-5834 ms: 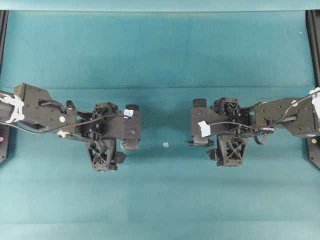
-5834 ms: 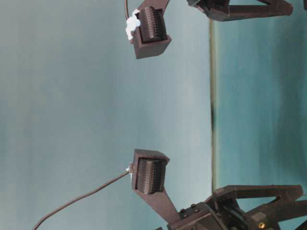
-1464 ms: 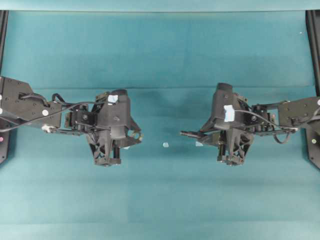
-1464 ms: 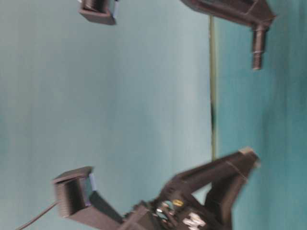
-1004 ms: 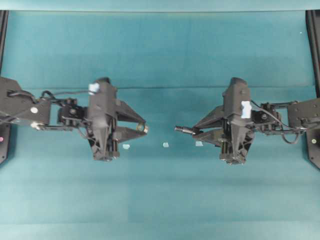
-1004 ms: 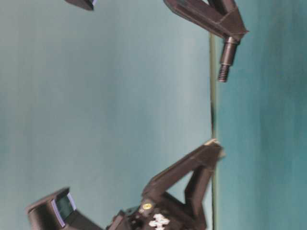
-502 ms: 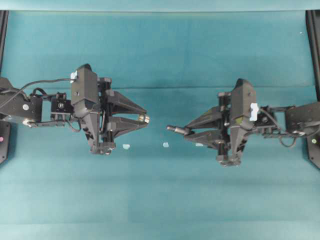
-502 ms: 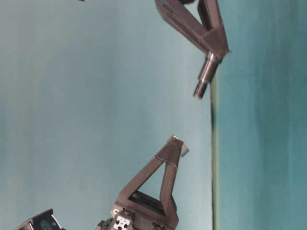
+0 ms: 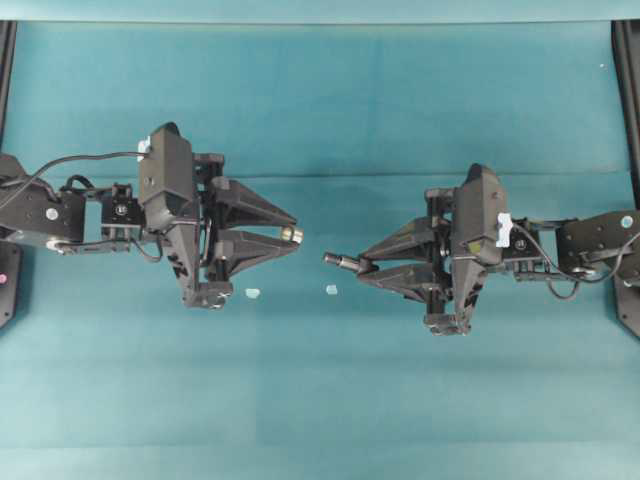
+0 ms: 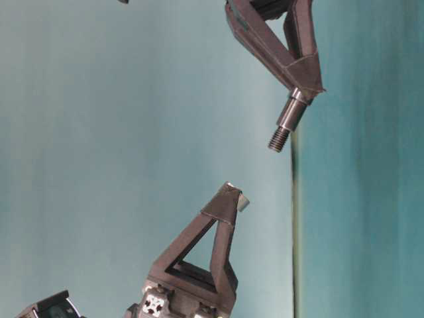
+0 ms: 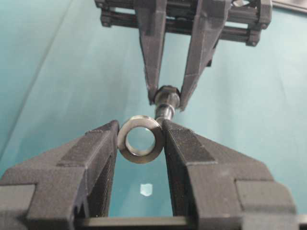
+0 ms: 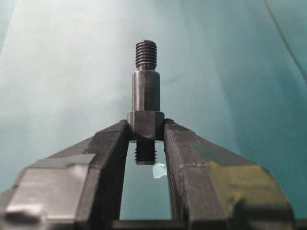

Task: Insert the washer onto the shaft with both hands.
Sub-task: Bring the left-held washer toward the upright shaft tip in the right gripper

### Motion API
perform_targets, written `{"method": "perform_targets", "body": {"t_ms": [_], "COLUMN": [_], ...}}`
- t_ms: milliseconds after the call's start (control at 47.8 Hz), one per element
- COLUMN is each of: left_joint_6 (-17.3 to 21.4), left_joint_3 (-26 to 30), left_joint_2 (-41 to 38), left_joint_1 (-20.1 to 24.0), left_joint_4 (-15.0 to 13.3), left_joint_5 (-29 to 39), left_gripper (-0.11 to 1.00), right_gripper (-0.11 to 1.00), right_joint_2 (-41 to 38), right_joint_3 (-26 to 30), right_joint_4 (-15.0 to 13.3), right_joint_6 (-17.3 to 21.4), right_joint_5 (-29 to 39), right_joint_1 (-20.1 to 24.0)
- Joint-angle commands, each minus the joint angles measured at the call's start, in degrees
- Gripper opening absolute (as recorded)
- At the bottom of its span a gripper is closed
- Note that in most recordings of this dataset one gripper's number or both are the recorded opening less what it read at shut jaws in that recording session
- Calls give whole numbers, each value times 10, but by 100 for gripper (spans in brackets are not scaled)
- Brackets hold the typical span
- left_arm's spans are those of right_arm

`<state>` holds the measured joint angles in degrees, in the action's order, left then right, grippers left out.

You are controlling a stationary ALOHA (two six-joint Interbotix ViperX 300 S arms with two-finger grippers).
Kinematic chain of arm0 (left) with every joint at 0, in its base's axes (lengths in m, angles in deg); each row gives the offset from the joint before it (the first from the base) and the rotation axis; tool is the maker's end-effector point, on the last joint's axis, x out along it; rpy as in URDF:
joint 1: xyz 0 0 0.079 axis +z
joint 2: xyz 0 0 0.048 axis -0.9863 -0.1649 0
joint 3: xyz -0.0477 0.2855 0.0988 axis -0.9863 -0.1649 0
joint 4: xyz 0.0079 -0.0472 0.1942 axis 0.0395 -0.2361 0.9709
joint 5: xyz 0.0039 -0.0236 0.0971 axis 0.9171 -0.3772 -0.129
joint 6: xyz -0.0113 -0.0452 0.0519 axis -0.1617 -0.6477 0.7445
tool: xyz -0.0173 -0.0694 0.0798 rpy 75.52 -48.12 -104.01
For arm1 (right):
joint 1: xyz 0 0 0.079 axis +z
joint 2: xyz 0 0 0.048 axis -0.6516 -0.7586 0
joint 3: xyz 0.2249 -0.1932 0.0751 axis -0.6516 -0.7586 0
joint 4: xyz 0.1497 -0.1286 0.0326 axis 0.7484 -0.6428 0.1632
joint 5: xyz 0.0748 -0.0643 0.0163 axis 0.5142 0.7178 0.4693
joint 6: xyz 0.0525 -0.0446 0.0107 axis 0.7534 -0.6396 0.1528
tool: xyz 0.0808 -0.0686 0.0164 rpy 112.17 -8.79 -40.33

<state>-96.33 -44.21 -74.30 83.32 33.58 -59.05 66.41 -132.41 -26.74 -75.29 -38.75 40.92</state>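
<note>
Teal counter (image 9: 330, 120) below: left claw (image 9: 292, 236) clamps the washer (image 11: 140, 139), right claw (image 9: 368, 266) clamps the shaft (image 12: 146, 103), threaded tip pointing left, near the washer, not touching.

Light: we see even, soft brightness over the teal cloth (image 9: 330, 110), with no hard glare.
Shadows: we find only faint ones below the left gripper (image 9: 292, 235) and the right gripper (image 9: 362, 267).
Focus: we read the washer (image 11: 140, 139) and the shaft (image 12: 146, 91) sharply between the fingertips; nearer finger bases blur.
Table-level view: we see it turned sideways and slightly hazy.
</note>
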Motion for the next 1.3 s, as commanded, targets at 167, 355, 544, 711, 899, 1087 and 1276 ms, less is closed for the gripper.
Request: {"method": "perform_targets", "body": {"t_ms": [167, 355, 544, 711, 899, 1087, 1276], "left_joint_6": [-5, -16, -16, -17, -17, -17, -17], "left_joint_3": [10, 16, 18, 18, 23, 34, 44], "left_joint_2": [-20, -42, -48, -48, -51, -58, -68], "left_joint_1": [-16, -19, -18, -19, -19, -19, -20], "left_joint_4": [0, 1, 1, 1, 1, 0, 1], "left_joint_5": [-6, -25, -35, -36, -44, -51, -51], "left_gripper": [35, 35, 35, 35, 35, 35, 35], "right_gripper": [0, 0, 0, 0, 0, 0, 0], "right_joint_2": [2, -2, -11, -11, -14, -15, -15], "right_joint_3": [5, 2, -5, -3, 2, 4, 4], "right_joint_4": [2, 1, 2, 1, 1, 1, 2], "right_joint_6": [4, 4, 5, 5, 5, 5, 5], "right_joint_5": [-8, -9, -16, -31, -37, -38, -51], "right_joint_1": [-2, -2, -2, -2, -2, -2, -2]}}
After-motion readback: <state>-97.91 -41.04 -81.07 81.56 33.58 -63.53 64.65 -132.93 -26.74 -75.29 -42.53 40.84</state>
